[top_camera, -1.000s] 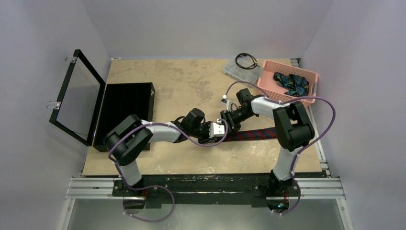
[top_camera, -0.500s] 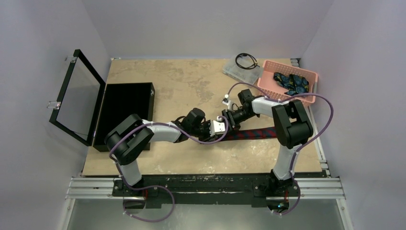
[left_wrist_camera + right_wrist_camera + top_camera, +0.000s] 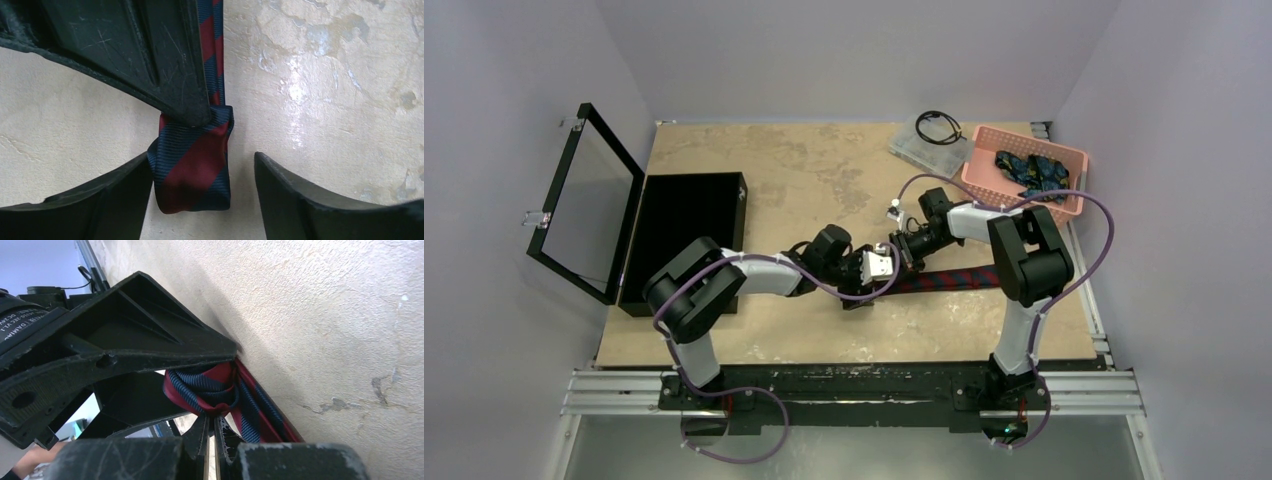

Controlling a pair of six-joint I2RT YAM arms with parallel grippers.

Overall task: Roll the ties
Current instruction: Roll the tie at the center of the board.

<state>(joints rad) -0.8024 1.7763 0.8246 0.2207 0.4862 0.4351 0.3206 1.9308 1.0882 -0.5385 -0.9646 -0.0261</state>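
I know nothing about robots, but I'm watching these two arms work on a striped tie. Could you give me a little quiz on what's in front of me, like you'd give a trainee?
1. Pick one: the basket holding the blue-green ties is A pink, B yellow, C white.
2. True or false: the left hand is open, with one finger on each side of the rolled end of the striped tie.
3. Fill in: that rolled end is pinched by the ___ hand.
Key: 1 A. 2 True. 3 The right hand.
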